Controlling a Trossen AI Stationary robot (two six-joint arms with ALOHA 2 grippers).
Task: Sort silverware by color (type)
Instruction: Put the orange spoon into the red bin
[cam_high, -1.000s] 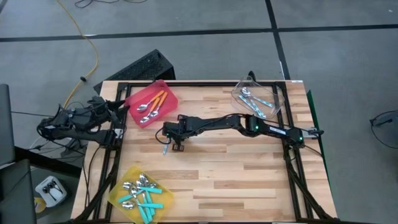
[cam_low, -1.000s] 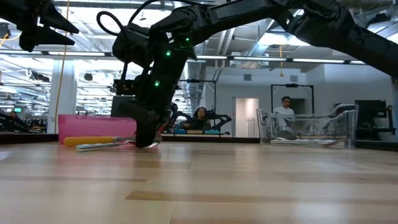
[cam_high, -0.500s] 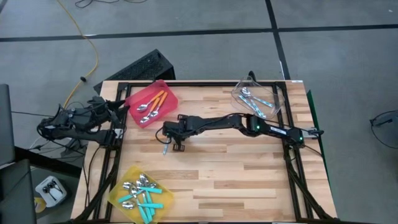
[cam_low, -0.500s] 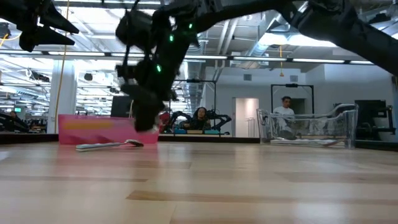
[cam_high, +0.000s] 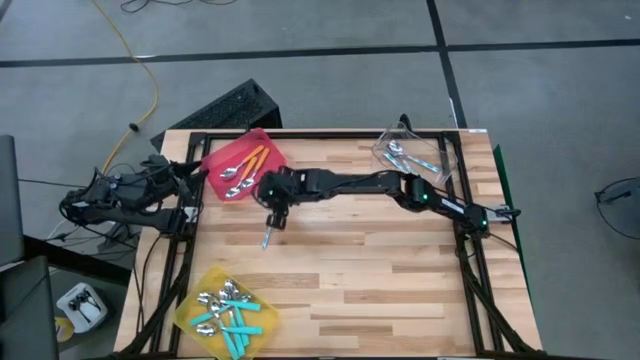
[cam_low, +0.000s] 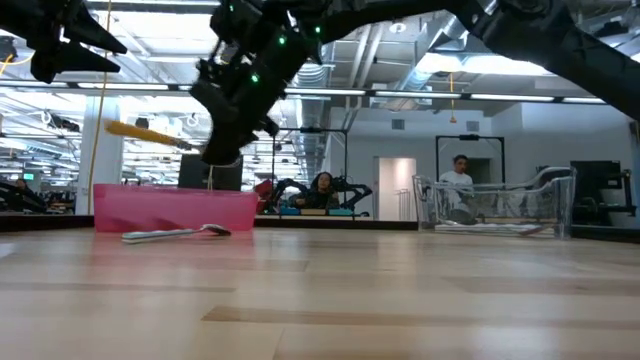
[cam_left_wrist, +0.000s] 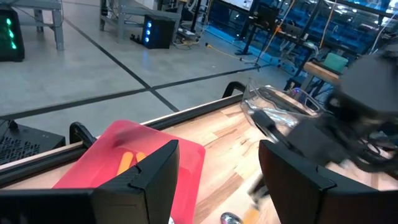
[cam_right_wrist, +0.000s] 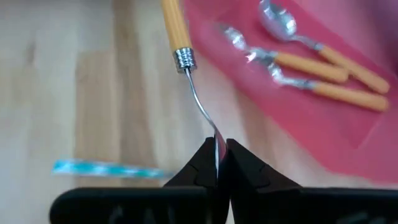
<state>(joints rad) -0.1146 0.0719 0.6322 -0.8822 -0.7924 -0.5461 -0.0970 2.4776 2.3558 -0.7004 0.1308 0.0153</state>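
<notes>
Your right gripper (cam_right_wrist: 216, 163) pinches an orange-handled spoon (cam_right_wrist: 186, 62) beside the red bin (cam_high: 243, 166); the left gripper (cam_left_wrist: 214, 177), off the tabletop's left edge, gapes.

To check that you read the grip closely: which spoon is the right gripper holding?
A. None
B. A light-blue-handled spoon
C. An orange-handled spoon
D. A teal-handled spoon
C: the right gripper is pinched shut on the metal end of the orange-handled spoon, lifted beside the red bin.

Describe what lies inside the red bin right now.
The red bin holds three orange-handled spoons, seen in the right wrist view. In the high view the right arm covers the bin's near corner, so anything there is hidden.
</notes>
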